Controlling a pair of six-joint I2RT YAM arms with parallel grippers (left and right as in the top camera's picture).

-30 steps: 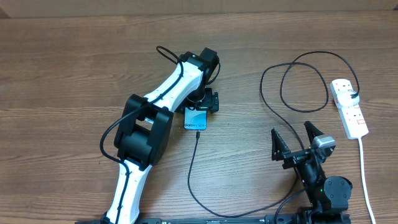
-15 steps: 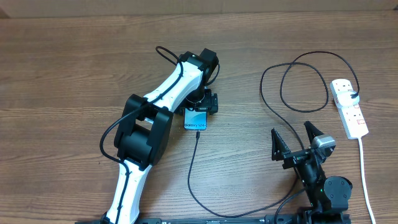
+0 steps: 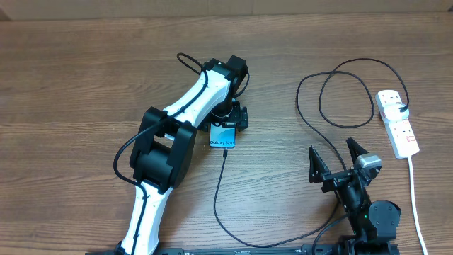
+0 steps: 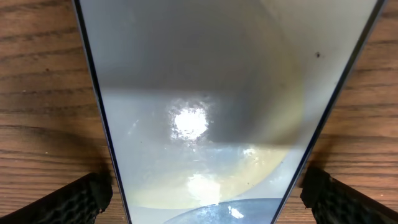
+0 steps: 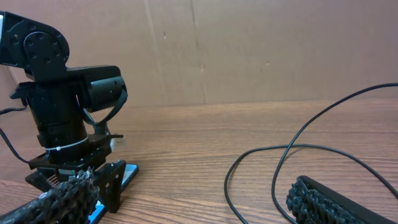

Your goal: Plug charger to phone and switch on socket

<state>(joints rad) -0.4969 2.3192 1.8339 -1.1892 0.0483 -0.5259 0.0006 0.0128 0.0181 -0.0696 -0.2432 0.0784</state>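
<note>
While the phone [image 3: 224, 137] lies flat on the table [image 3: 85, 85], the charger [image 3: 219, 191] tip reaches its near edge. The left gripper [image 4: 205, 202] straddles the phone, fingers spread at either side. The right gripper [image 3: 337, 161] stands wide open, apart from the socket [image 3: 398, 124].

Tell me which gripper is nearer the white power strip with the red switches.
Right. The open right gripper hovers left of the white power strip with red switches, apart from it. The open left gripper straddles the slim blue-screened smartphone, much farther left.
</note>
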